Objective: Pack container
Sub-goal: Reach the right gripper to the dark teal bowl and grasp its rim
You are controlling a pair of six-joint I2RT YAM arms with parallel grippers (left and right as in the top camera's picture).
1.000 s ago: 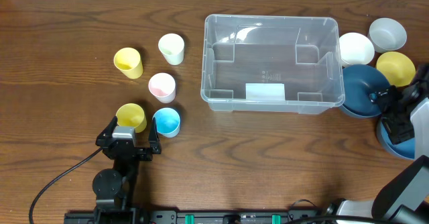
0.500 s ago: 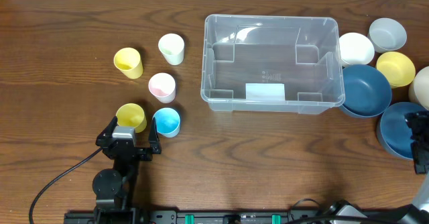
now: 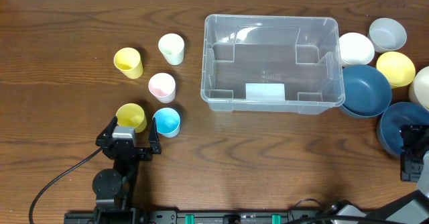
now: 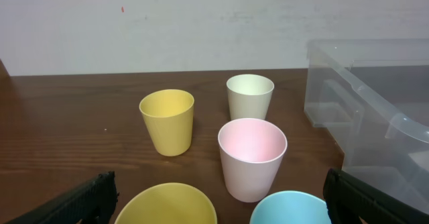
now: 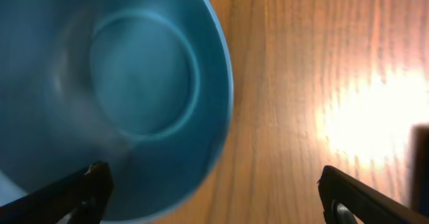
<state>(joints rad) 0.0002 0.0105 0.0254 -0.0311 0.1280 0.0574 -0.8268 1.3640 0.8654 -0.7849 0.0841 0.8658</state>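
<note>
Bowls (image 3: 365,90) crowd the container (image 3: 271,107) at its right edge; cups (image 3: 161,85) stand apart.

My wood bench (image 3: 53,23): clear container (image 3: 268,106) near the middle. At its 9 o'clock: yellow cup (image 3: 127,62), cream cup (image 3: 171,48), pink cup (image 3: 161,86), second yellow cup (image 3: 131,117), blue cup (image 3: 166,121). At 3 o'clock: white bowl (image 3: 355,48), grey bowl (image 3: 387,33), yellow bowl (image 3: 395,68), dark blue bowl (image 3: 367,90), second blue bowl (image 3: 391,127).

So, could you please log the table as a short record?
container: empty, upright, mid-table
cups: five, upright, left of the container: far yellow cup, near yellow cup, cream cup, pink cup, blue cup
bowls: six, right of the container: white bowl, grey bowl, yellow bowl, cream bowl, far blue bowl, near blue bowl
left arm: jaws open, empty, at the near yellow cup and blue cup
right arm: jaws open, empty, over the near blue bowl
</note>
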